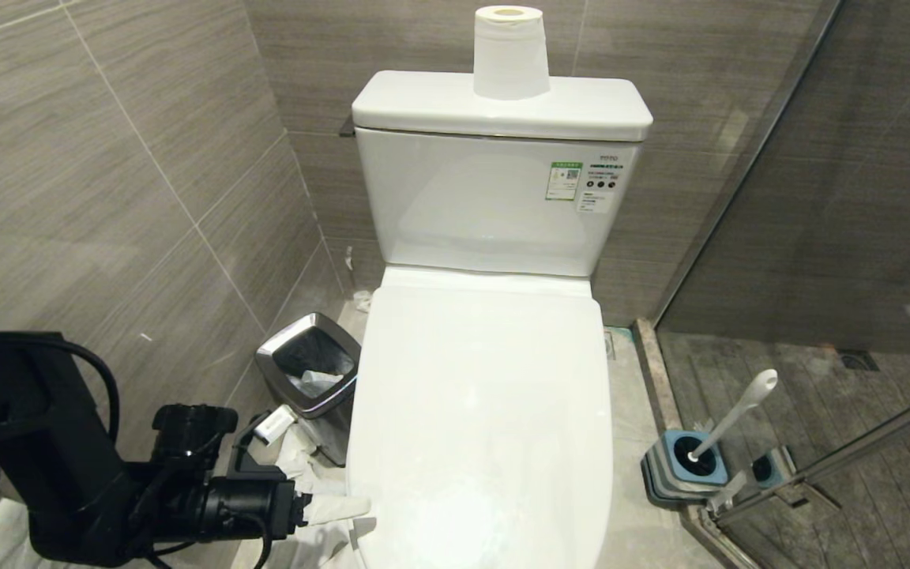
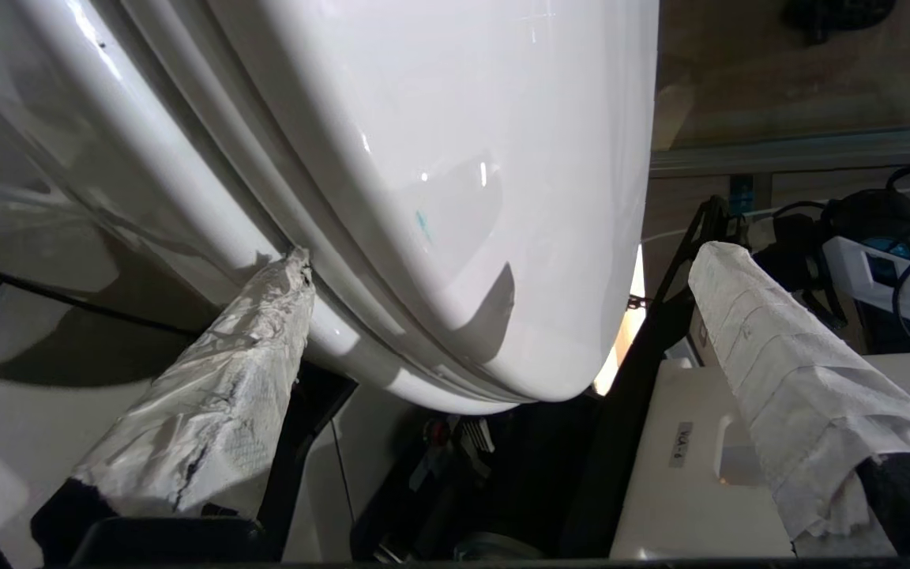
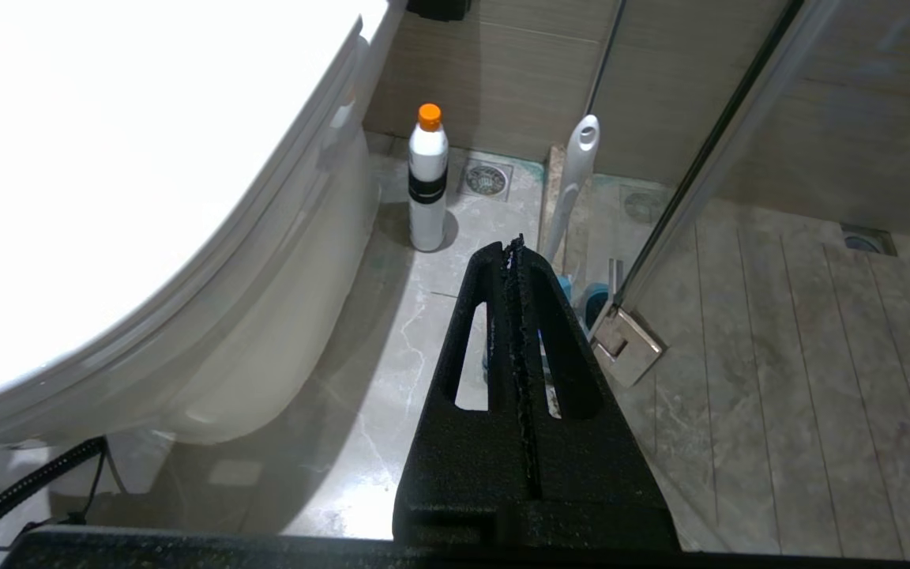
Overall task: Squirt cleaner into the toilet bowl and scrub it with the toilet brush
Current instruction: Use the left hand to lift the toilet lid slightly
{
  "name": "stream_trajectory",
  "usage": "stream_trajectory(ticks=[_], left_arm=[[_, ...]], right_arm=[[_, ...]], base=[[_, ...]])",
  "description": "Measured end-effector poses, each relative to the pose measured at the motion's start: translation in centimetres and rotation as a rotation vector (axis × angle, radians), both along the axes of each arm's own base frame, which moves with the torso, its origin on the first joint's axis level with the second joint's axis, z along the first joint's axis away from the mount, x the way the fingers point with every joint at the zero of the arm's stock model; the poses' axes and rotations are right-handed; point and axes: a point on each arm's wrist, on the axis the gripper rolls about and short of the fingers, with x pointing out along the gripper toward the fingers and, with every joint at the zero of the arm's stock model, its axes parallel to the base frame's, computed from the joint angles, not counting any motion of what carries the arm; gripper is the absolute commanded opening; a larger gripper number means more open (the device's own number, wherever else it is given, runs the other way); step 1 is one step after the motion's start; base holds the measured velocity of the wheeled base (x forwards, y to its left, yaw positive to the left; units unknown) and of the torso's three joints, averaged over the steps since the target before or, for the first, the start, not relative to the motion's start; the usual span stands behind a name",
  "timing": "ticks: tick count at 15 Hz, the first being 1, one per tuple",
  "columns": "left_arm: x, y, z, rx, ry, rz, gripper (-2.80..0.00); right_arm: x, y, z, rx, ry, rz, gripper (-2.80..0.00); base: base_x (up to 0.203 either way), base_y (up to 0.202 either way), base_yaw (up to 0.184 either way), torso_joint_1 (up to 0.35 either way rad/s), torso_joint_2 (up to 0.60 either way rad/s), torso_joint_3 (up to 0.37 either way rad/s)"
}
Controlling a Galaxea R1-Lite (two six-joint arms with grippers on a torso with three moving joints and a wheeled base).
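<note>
A: What's the largest thing in view, and where is it from the jaws?

B: The toilet bowl (image 1: 479,419), white and glossy, with its lid down. The left gripper (image 1: 348,518) sits at the bowl's front left edge, its jaws spread wide. In the left wrist view one paper-wrapped finger (image 2: 218,395) reaches to the seam under the lid and seems to touch it; the other stands clear on the far side of the lid's front curve.

A: So the step in hand is lifting the lid?

B: That is my reading. No cleaner can go in while it is shut. The lid looks slick and rounded, so I would hook the near finger under the lip instead of pinching, then raise it slowly toward the tank (image 1: 498,197) so it doesn't slip off and slam.

A: And the right arm?

B: The right gripper (image 3: 514,253) hangs low beside the bowl, jaws pressed together, holding nothing.

A: Where are the smaller task things?

B: The toilet brush (image 1: 727,423) stands tilted in its blue-and-grey holder (image 1: 688,466) on the floor just ahead of the right jaws, by the glass shower door (image 1: 842,197). The cleaner bottle (image 3: 428,178), white with an orange cap, stands upright further ahead, close to the bowl's side. A steel-rimmed bin (image 1: 309,363) sits just beyond the left jaws.
</note>
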Motion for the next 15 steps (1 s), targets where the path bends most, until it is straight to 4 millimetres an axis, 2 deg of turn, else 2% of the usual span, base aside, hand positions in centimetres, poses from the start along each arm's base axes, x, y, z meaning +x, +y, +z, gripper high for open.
stream_trajectory(ticks=[4,15], left_arm=[[0.3,-0.7,-0.8,0.044,-0.043,0.016,0.0],[0.5,-0.8,-1.5,0.063,-0.026,0.029,0.0]], right_arm=[[0.0,0.0,0.0,-0.001,0.0,0.0,-2.8],[0.0,0.0,0.0,-0.001,0.001,0.0,-2.8]], base=[[0.0,0.0,0.0,0.0,0.0,0.0],[0.0,0.0,0.0,0.0,0.0,0.0]])
